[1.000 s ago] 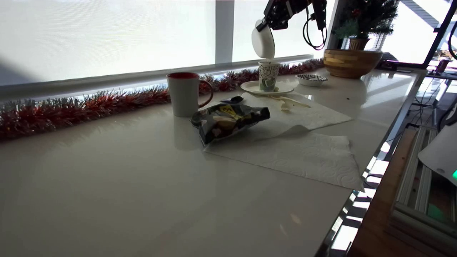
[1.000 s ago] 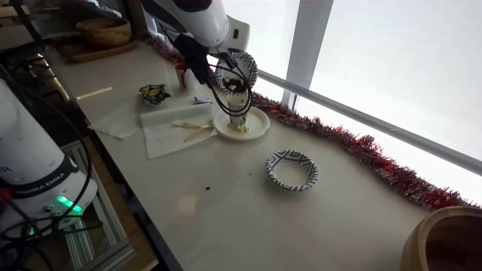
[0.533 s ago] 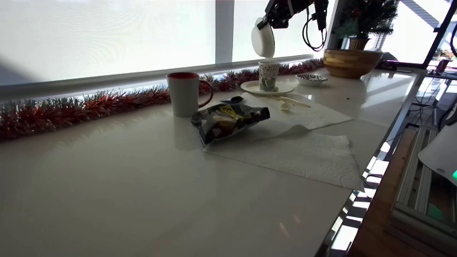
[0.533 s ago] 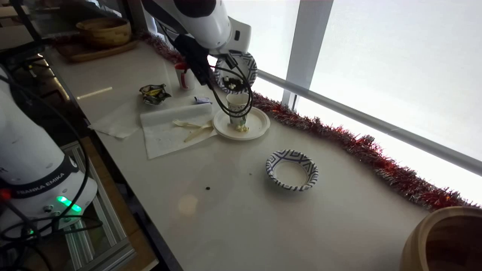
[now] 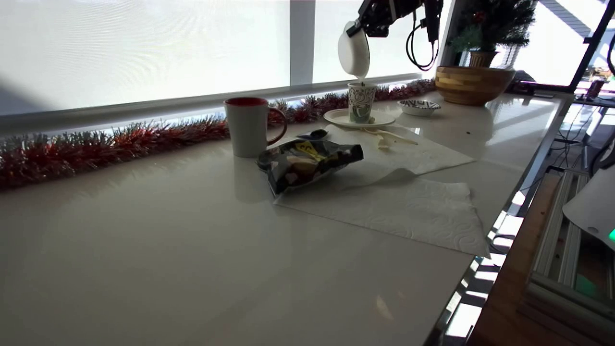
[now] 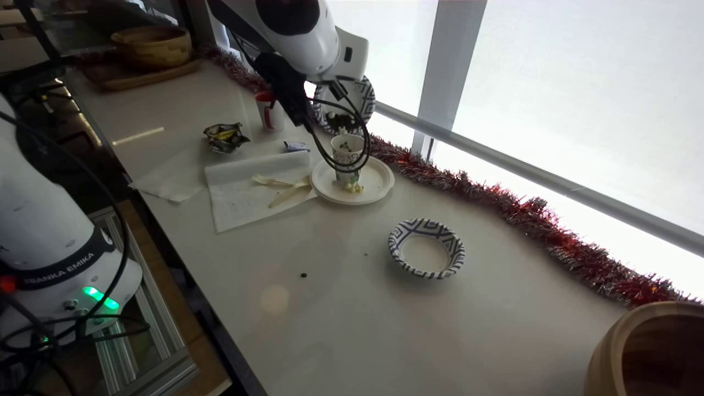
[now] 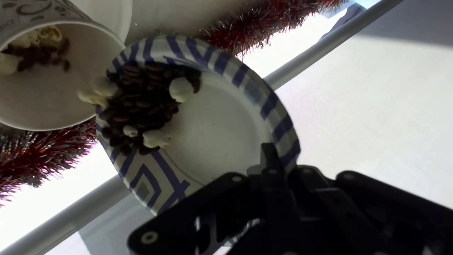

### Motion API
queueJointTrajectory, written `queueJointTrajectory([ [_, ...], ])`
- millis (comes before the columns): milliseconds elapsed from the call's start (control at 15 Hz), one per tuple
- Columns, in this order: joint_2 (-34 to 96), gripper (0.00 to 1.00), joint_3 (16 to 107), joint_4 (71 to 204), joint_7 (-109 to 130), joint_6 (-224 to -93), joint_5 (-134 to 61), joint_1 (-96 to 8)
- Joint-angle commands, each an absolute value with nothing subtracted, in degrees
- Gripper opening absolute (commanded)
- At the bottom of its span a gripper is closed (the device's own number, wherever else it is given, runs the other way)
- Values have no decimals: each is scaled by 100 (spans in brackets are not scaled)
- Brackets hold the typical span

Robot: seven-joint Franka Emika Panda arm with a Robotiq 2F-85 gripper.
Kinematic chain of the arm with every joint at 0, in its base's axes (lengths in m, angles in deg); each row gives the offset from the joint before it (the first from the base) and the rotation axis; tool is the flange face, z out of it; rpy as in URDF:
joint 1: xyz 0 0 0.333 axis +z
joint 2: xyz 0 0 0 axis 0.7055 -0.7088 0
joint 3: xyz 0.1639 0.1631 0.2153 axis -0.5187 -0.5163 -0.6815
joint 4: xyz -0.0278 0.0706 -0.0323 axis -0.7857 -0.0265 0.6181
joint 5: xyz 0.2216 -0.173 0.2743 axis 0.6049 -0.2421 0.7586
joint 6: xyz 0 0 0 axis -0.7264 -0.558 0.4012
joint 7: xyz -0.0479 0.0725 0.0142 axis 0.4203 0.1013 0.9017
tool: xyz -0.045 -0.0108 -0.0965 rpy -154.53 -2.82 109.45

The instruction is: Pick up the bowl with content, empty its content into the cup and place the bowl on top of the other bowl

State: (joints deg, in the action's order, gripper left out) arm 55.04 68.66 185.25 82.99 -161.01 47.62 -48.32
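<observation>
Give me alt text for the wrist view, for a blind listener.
A gripper holds a tilted blue-patterned paper bowl by its rim, tipping what look like coffee beans and popcorn toward a printed paper cup. Some of both lies inside it. Red tinsel shows behind.

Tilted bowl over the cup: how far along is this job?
Done: the bowl is picked up, its rim pinched in the gripper, clear of the table. In hand: pouring, with the bowl tipped towards the cup; some dark pieces and popcorn lie inside it, more of both in the bowl. Left: emptying the rest, then setting the bowl on the other bowl, which sits apart on the table.
</observation>
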Motion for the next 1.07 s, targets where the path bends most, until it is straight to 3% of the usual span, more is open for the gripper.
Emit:
queueJointTrajectory([
  [0, 5591, 1, 6781, 18570, 8525, -15861, 5033, -5022],
  [1000, 5584, 1, 6845, 18592, 8788, -15250, 5338, -5272],
])
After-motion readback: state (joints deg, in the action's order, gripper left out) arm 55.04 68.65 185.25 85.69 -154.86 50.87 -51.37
